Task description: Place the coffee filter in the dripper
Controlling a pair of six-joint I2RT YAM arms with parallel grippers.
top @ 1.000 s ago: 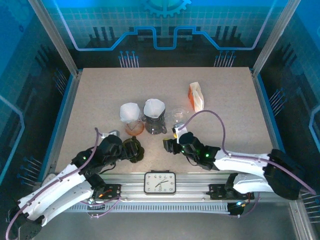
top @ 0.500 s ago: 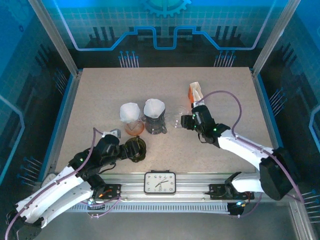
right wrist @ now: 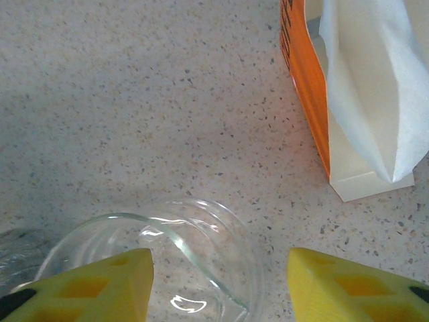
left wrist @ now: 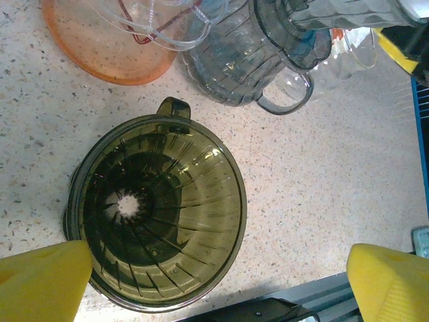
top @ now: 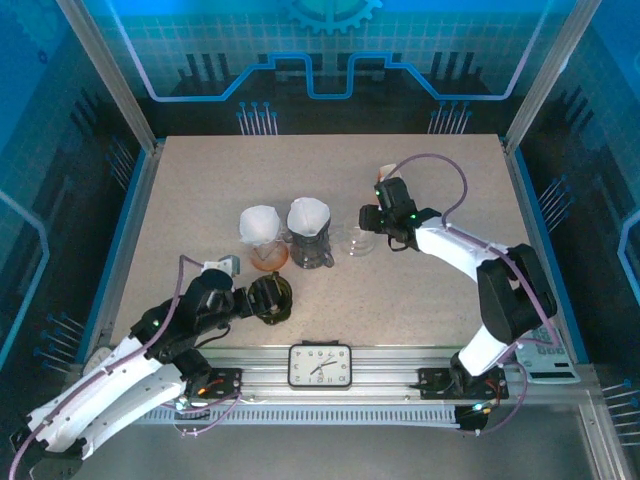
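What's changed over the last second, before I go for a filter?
The right end effector swept from the table's near middle out toward the orange filter pack, and is now half open and closing above the clear dripper beside it. The left end effector spread its jaws wider around the dark dripper and grips nothing. The drippers, pack and clock stayed put.

Speckled beige table (top: 200,200) with blue edging (top: 125,225) down its sides. Silver frame posts (top: 108,75) rise at the far corners. The back wall (top: 400,40) is a blue panel with grid and gear print. A clock (top: 320,365) sits on a metal rail (top: 400,360), nearer than the left gripper (top: 258,299) and to its right. Light is even and blue-tinted.
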